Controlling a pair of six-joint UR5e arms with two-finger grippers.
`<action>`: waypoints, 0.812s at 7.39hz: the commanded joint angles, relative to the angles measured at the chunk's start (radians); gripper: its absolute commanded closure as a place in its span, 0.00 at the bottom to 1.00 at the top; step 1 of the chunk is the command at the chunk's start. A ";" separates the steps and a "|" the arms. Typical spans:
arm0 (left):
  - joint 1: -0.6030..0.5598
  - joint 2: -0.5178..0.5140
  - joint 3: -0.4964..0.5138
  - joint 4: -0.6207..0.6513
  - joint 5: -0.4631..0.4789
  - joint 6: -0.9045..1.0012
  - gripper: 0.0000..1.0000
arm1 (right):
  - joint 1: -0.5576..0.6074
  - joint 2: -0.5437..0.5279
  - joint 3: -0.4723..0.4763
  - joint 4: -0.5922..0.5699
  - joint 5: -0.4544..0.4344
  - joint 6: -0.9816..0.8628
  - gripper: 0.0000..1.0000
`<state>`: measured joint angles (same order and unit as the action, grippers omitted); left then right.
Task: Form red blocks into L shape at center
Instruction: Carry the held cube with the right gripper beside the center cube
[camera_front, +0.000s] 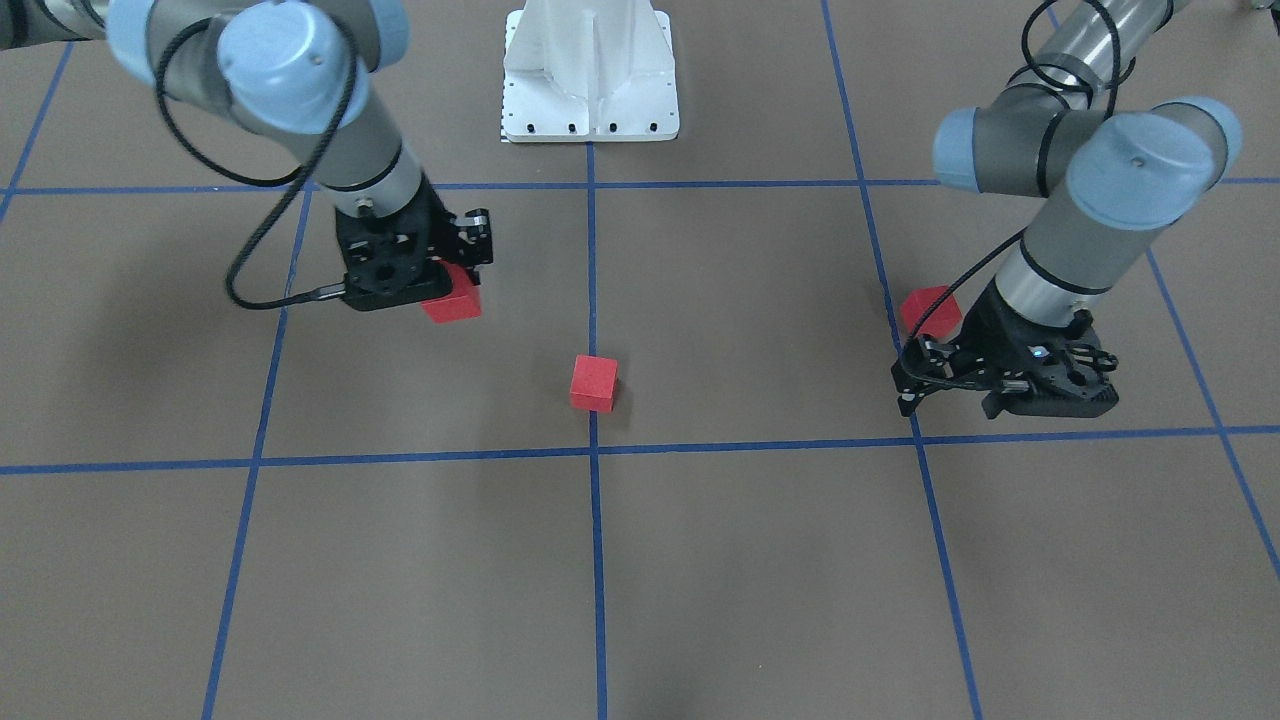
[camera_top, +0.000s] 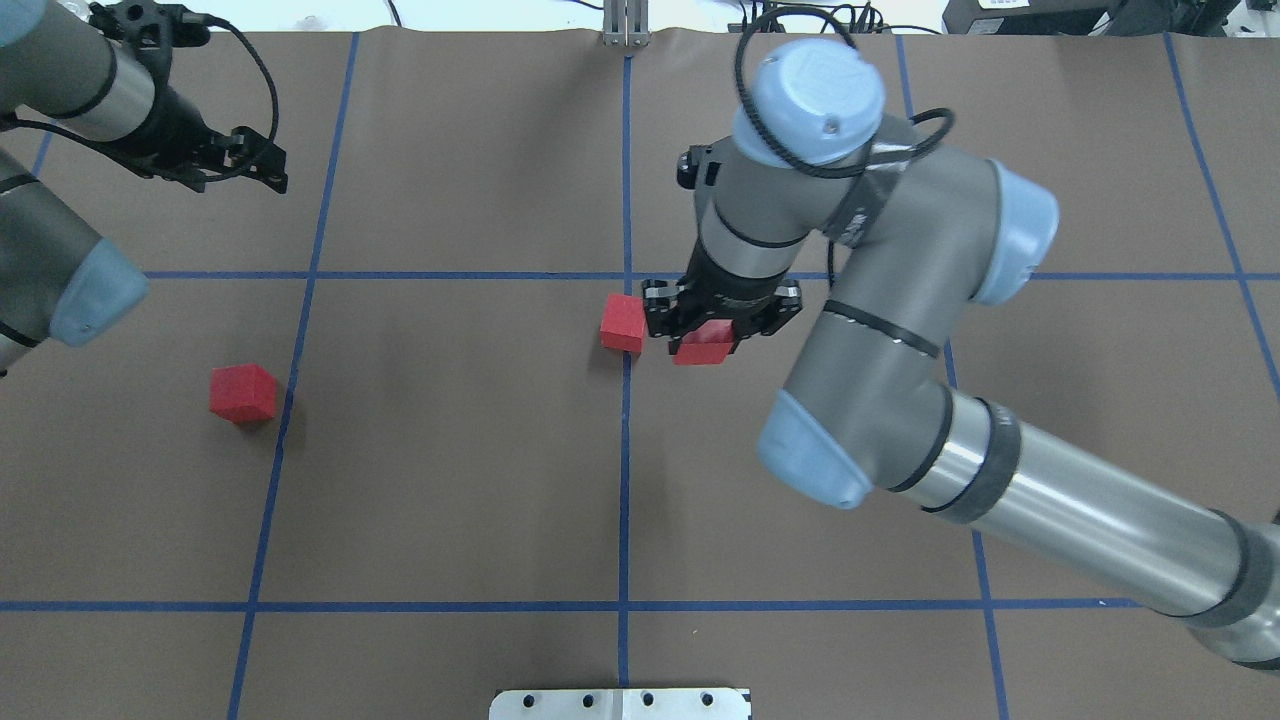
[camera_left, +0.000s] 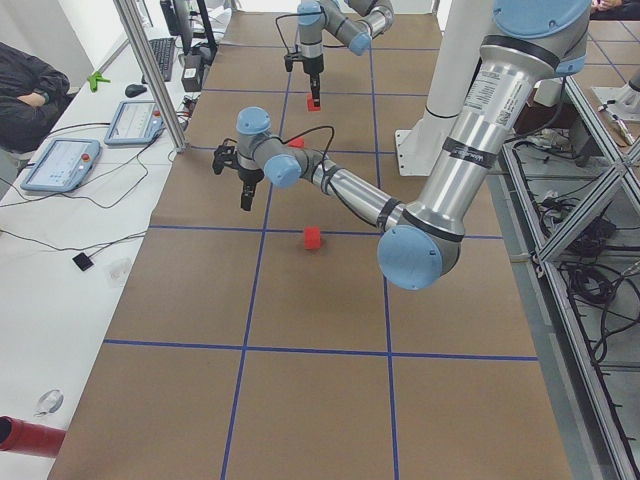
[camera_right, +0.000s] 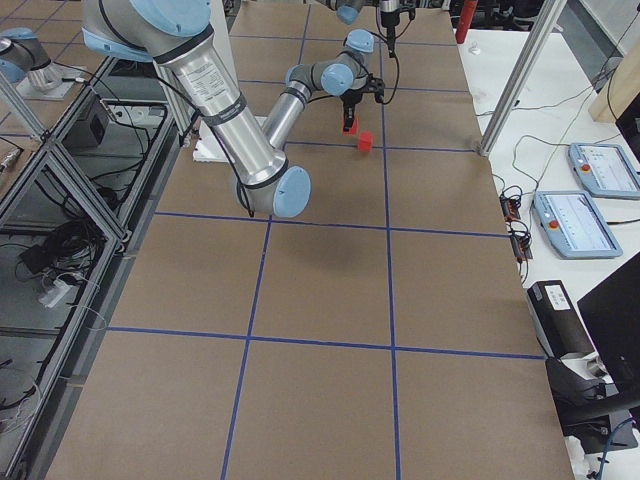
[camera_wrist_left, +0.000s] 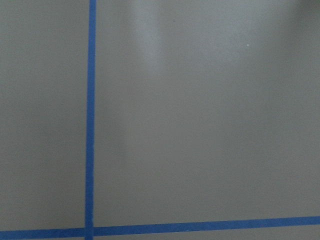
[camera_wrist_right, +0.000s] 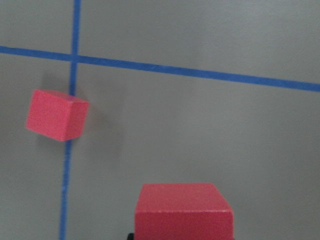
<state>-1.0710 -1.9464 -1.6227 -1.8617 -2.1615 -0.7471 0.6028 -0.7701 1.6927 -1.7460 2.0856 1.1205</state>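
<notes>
Our right gripper (camera_top: 712, 338) grips one red block (camera_wrist_right: 182, 210) near a second block (camera_top: 622, 323) at mid-table. Our left gripper (camera_top: 265, 165) gapes wide and empty near the far left corner.

One block (camera_top: 622, 323) sits on the table (camera_top: 450, 480), just on the robot's side of the center crossing (camera_top: 627, 275). A second block (camera_top: 702, 346) is held just right of it in the right gripper (camera_top: 706, 338). The third block (camera_top: 242, 392) lies well apart, far left.
</notes>
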 joint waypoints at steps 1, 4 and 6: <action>-0.087 0.059 0.003 -0.001 -0.064 0.123 0.00 | -0.099 0.133 -0.199 0.079 -0.089 0.088 1.00; -0.086 0.063 0.006 -0.001 -0.067 0.123 0.00 | -0.115 0.123 -0.284 0.161 -0.139 0.159 1.00; -0.084 0.063 0.009 -0.001 -0.067 0.121 0.00 | -0.115 0.114 -0.297 0.161 -0.159 0.151 1.00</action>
<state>-1.1556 -1.8841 -1.6158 -1.8623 -2.2287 -0.6249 0.4887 -0.6505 1.4062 -1.5865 1.9390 1.2738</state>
